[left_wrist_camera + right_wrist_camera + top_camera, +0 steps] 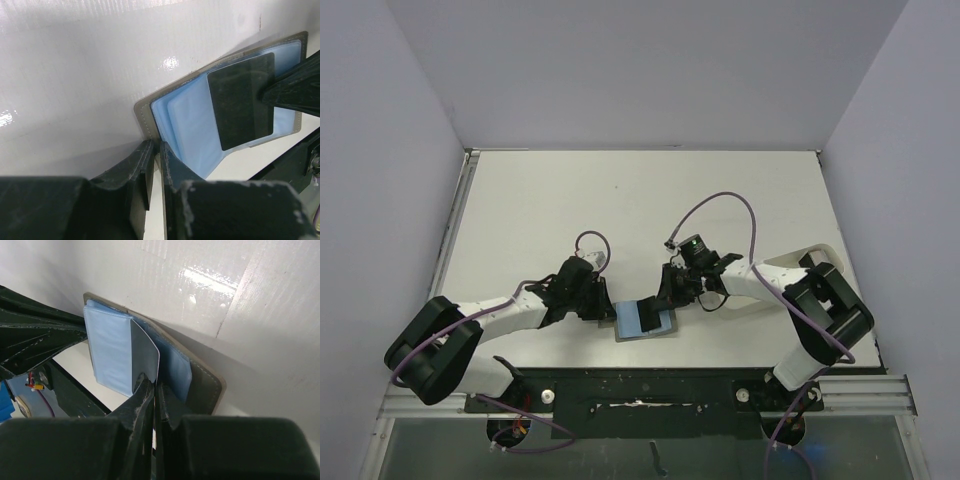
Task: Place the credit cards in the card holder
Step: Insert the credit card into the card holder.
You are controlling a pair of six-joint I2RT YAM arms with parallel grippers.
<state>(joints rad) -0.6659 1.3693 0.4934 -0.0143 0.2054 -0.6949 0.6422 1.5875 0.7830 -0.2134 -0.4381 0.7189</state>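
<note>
The card holder (630, 324) lies open on the white table, light blue lining up, grey-olive cover showing at its rim (145, 112). My left gripper (604, 308) is shut on the holder's left edge, and the cover's corner runs in between the fingertips (156, 146). My right gripper (666, 293) is shut on one dark credit card (146, 352), held tilted over the blue pockets (110, 352). In the left wrist view that card (242, 102) lies across the lining, with a right finger (295, 92) over its edge. Other credit cards seem to lie in the white tray at the right of the table.
Grey walls close in the table (570, 200) on the left, back and right. A black rail (650, 395) runs along the near edge, just below the holder. The two grippers stand close together on either side of it.
</note>
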